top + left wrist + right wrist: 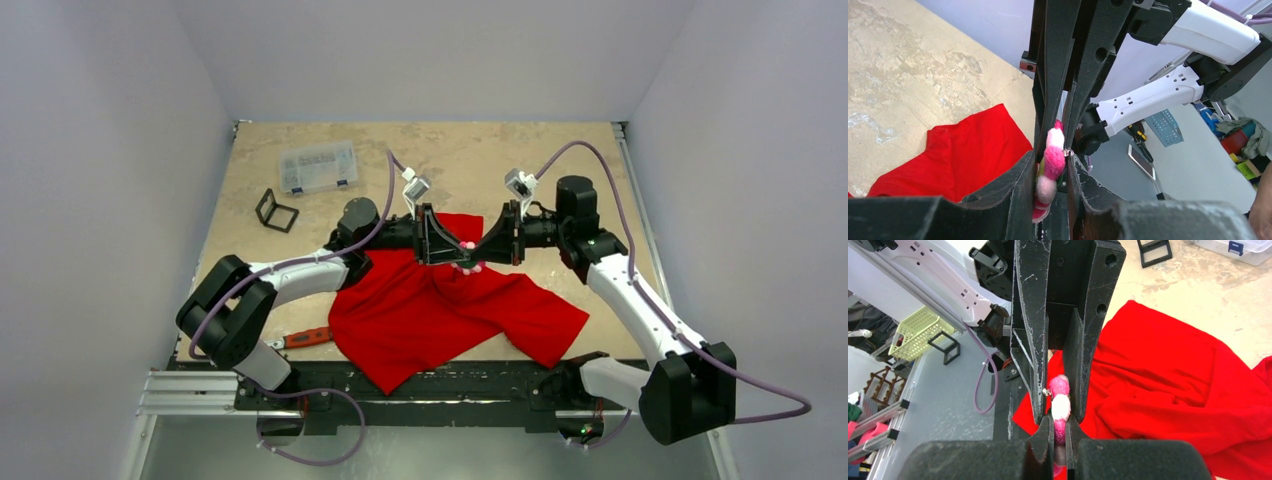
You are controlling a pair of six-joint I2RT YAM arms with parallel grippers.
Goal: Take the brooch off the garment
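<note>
The brooch (1053, 157), a fluffy pink and white flower, is pinched edge-on between both grippers, which meet tip to tip above the table. My left gripper (1052, 167) is shut on it from one side and my right gripper (1060, 426) is shut on its other end. A small metal clasp (1066, 151) shows at its back. From above, the brooch (468, 247) sits between the left gripper (450, 250) and the right gripper (487, 250). The garment (440, 310), a red T-shirt, lies crumpled beneath them. No red cloth shows between the jaws.
A clear plastic box (318, 166) and a small black stand (276, 210) sit at the back left. A red-handled wrench (300, 338) lies by the shirt's left edge. White walls close in the table on three sides.
</note>
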